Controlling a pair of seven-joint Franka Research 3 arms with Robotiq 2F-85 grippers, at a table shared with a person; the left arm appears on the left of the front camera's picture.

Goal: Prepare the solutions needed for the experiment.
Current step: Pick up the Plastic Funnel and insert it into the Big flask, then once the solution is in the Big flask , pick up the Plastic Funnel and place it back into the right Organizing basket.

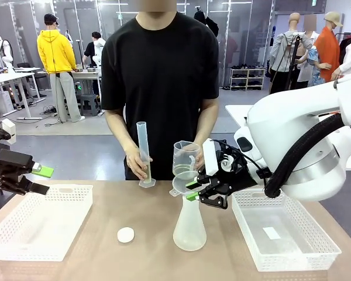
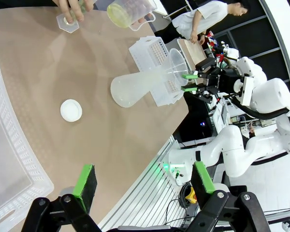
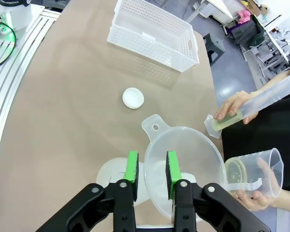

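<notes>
The right gripper (image 3: 151,160) straddles the funnel (image 3: 193,145) rim, jaws apart with a gap and not pinching it. The solutions (image 3: 221,124) lie ahead of it, in the person's cylinder (image 3: 268,96) and jug (image 3: 256,166). The left gripper (image 2: 143,170) hangs spread wide, empty.

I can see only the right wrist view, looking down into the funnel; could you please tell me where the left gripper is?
Observer: The left gripper hangs open, holding nothing, near the white basket on the robot's left.
Operator: Thank you. Is the vessel under the funnel standing straight?
Observer: Yes, the conical flask stands upright, with the funnel seated in its neck.
Operator: And is there anything on the other side of the flask?
Observer: A second white basket lies on the robot's right of the flask.
</notes>
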